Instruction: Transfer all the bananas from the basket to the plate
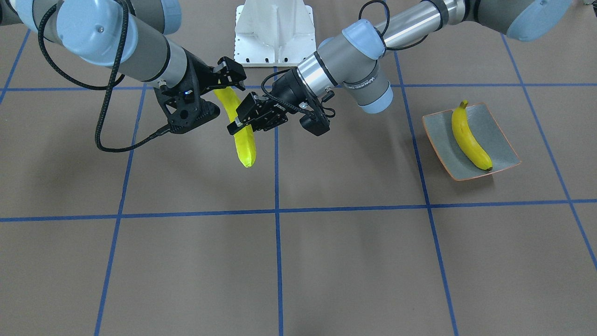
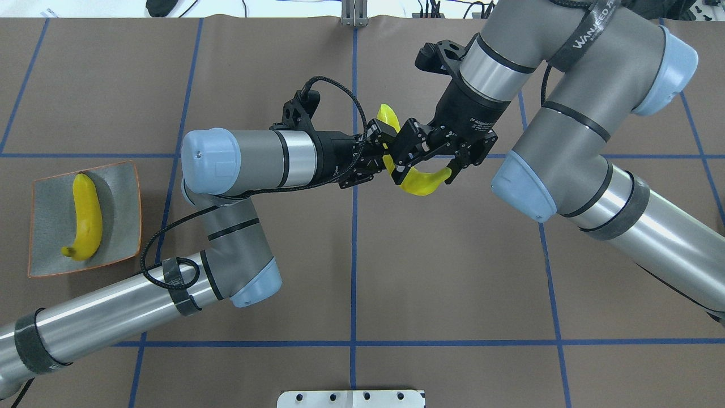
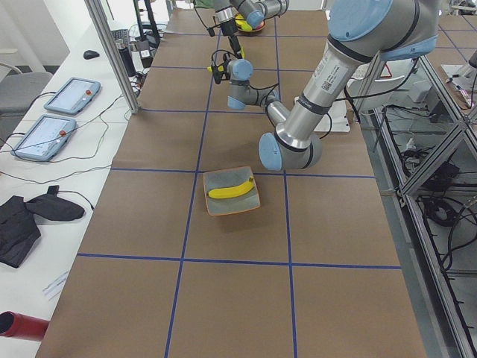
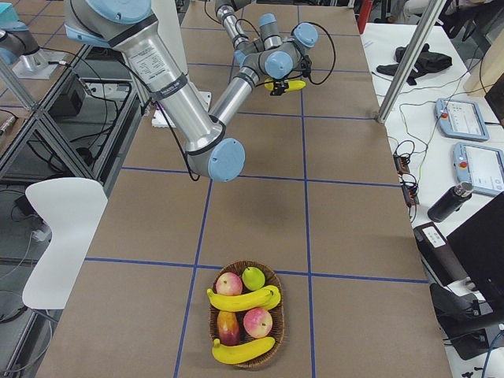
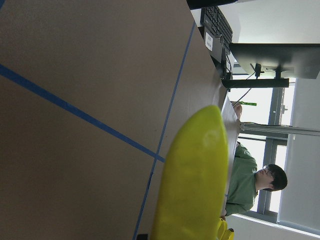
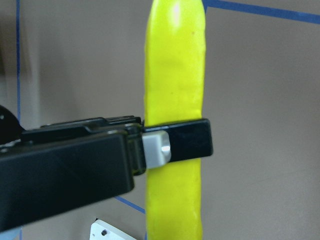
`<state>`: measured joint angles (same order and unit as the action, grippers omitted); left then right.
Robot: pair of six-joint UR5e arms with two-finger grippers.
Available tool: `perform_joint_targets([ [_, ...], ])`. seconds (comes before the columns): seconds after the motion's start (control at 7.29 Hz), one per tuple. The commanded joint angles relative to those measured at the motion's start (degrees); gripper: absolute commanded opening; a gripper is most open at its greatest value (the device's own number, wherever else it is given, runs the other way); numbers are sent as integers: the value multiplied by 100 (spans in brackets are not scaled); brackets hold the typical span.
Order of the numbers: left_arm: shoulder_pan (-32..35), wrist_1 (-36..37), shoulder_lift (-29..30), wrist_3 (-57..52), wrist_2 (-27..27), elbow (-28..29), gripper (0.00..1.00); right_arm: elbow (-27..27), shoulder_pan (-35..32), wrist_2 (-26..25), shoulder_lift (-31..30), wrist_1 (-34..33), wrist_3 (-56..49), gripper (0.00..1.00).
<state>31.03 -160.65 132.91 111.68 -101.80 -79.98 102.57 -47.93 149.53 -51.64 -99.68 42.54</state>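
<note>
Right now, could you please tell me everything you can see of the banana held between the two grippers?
The pale banana is lemon-yellow, smooth, glossy and gently curved. It hangs in the air above the brown table, touching no surface. The left gripper grips it around its middle, and the right gripper's open fingers sit near one end. Its free end points toward the operators' side.

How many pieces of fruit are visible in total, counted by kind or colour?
Bananas: 4 (plate banana, held banana, upper basket banana, lower basket banana)
Reddish fruits: 3
Green fruit: 1
Total: 8
</note>
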Motion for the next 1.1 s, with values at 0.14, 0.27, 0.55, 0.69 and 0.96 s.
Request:
perform_joint_targets([
  [0.14, 0, 8, -229, -401, -7, 35, 0, 9, -339, 374, -4, 18, 375, 100],
  [0.27, 26, 16, -274, -506, -15, 35, 0, 9, -462, 366, -22, 10, 395, 100],
  [0.55, 393, 43, -405, -700, -224, 35, 0, 0, -848, 26, -214, 10, 352, 100],
  [0.69, 744, 138, -484, -709, -635, 17, 0, -9, -928, -464, -250, 10, 308, 100],
  [0.96, 1490, 227, -957, -718, -1304, -131, 0, -61, -1017, -1247, -364, -7, 229, 100],
])
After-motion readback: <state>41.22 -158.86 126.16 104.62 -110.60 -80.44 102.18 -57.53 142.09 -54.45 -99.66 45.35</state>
